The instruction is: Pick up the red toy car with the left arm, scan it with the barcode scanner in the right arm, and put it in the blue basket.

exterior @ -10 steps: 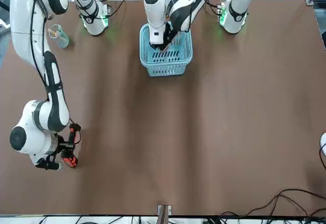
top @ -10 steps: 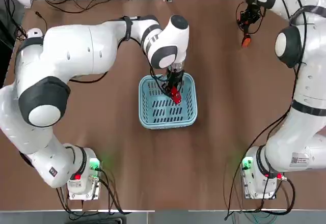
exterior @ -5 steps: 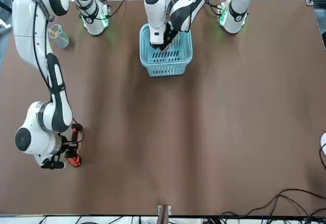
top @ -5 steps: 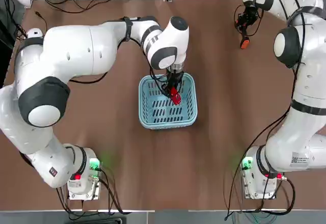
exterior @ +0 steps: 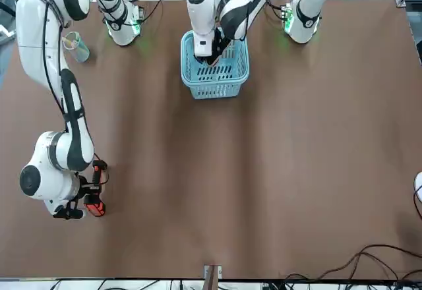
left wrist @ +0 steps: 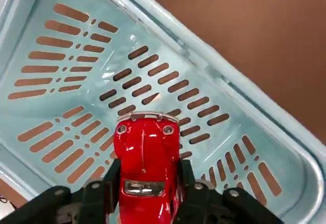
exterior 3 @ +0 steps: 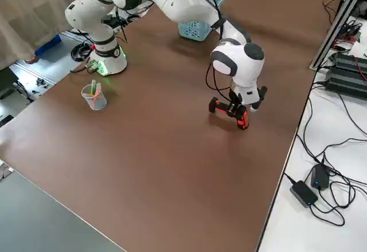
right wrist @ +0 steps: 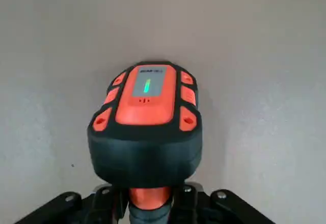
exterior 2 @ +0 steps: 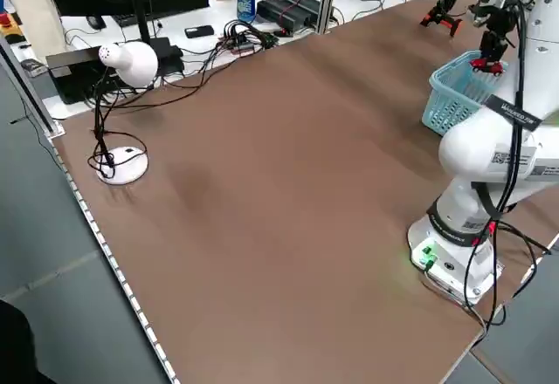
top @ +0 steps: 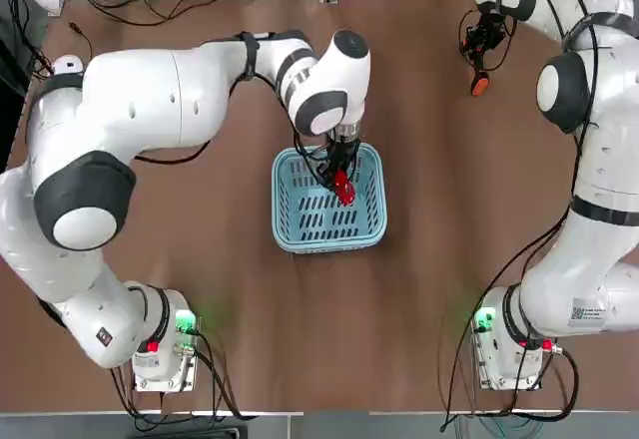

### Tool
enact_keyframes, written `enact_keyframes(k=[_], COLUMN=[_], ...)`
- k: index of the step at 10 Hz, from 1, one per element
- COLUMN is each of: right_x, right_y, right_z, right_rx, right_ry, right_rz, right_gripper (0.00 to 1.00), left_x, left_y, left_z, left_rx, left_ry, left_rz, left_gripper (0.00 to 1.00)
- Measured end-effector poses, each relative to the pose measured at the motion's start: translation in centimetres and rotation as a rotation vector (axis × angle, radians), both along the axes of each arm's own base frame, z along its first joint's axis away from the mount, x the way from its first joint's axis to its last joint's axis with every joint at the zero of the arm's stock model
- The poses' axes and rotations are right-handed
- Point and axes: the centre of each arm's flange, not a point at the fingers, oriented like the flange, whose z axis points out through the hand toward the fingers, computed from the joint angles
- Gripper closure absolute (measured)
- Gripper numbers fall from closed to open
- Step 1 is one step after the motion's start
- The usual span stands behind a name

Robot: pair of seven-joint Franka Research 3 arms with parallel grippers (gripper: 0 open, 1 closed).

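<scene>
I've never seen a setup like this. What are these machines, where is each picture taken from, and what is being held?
Two white robot arms sit side by side at a brown table. One camera looks down from overhead, one faces the robot from across the table, two look in from the sides, and one sits on each wrist.

The left gripper is shut on a red toy car and holds it inside a blue basket at mid-table.

The right gripper is shut on the orange handle of a barcode scanner near the table's far right corner.

A clear cup stands beside the right arm's base. A white lamp stands at the table's far left corner.
</scene>
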Motion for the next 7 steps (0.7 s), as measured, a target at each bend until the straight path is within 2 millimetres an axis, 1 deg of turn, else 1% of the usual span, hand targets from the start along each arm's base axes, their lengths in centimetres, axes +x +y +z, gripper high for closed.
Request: enact_keyframes(k=[2, 4, 5, 6, 7], right_x=[0.0, 0.1, 0.0, -0.1, 0.0], right_y=[0.1, 0.3, 0.6, 0.9, 1.0], right_z=[0.0, 0.2, 0.6, 2.0, 4.8], right_rx=[0.001, 0.002, 0.004, 0.008, 0.013], right_ry=[-0.001, -0.001, 0.016, 0.041, 0.046], right_rz=[0.001, 0.004, 0.008, 0.013, 0.016], right_gripper=[0.37, 0.08, 0.0, 0.0, 0.0], left_x=[-0.1, -0.1, -0.1, -0.1, -0.2], left_y=[0.0, 0.0, 0.0, 0.0, 0.0], left_z=[0.0, 0.0, 0.0, 0.0, -0.1], left_rx=[0.003, 0.006, 0.006, 0.007, 0.008], left_ry=[-0.001, -0.002, -0.002, -0.001, -0.001], left_rz=[0.015, 0.026, 0.03, 0.032, 0.03], left_gripper=[0.51, 0.51, 0.51, 0.51, 0.51])
